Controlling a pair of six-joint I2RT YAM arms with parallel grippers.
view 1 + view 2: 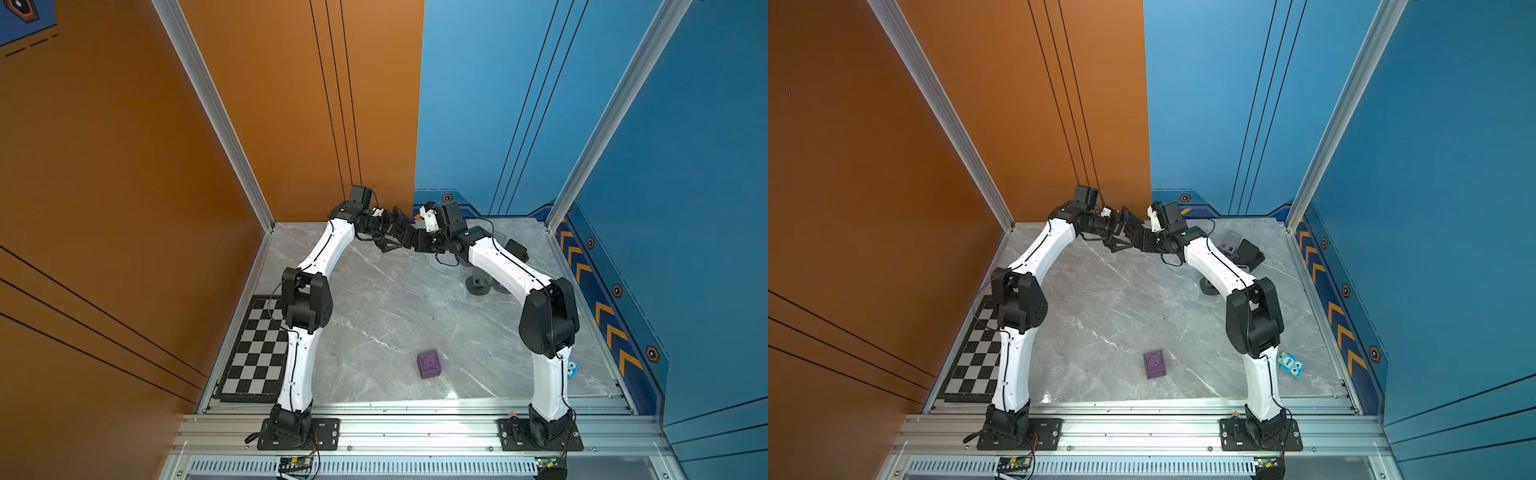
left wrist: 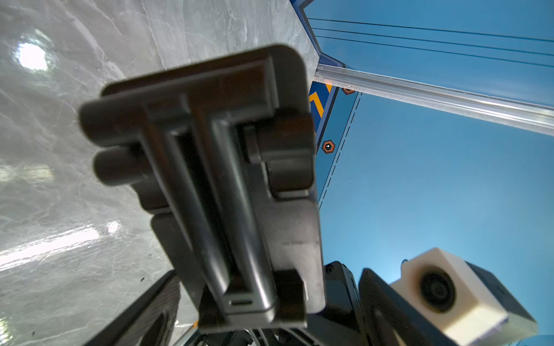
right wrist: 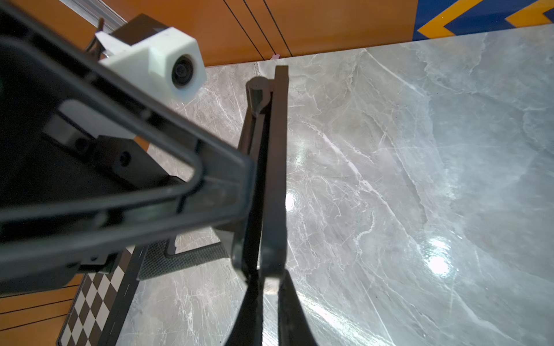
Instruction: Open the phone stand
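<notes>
Black hinged plastic phone stand, its plates nearly closed, is held aloft over the far part of the grey marble tabletop. The right gripper is clenched on one end. The left gripper has its jaws spread wide around the stand.

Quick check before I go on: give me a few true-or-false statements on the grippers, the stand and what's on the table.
1. The right gripper is shut on the stand. True.
2. The stand rests on the table. False: it is held up in the air.
3. The left gripper is shut. False: its jaws stand wide open.
4. A purple cube sits on the table. True.
5. The checkerboard lies on the robot's right side. False: it lies beside the left arm.
</notes>
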